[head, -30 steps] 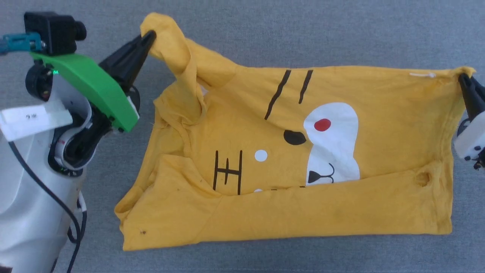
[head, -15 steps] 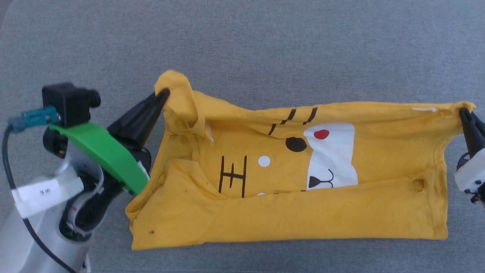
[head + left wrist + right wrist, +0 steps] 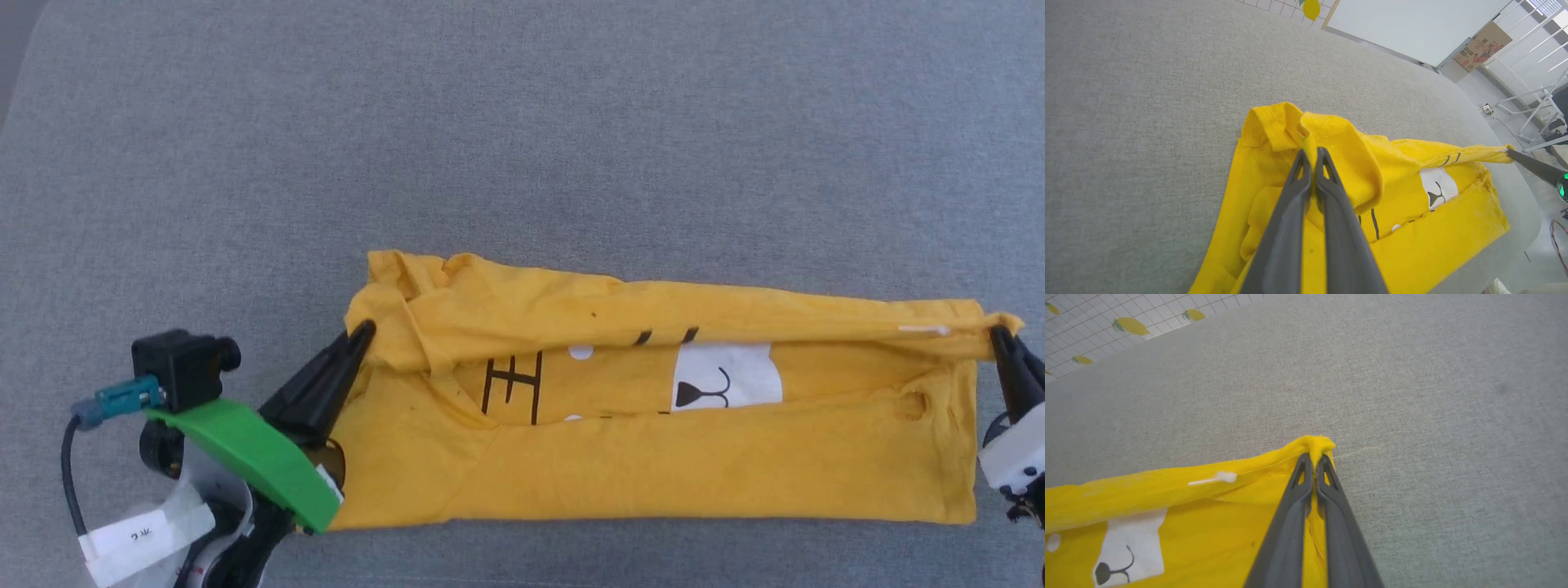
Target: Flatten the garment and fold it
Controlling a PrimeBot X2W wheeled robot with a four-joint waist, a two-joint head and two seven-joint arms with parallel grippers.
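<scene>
At nine and three o'clock, the dark-fingered left gripper (image 3: 363, 331) and right gripper (image 3: 996, 333) pinch the bright yellow cloth T-shirt (image 3: 653, 465). Draw both evenly toward six; the edge seems taut.

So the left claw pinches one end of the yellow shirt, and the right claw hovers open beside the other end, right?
Not quite. The right gripper is shut on the garment at the other end too, as the right wrist view shows. The left gripper does pinch its end.
</scene>
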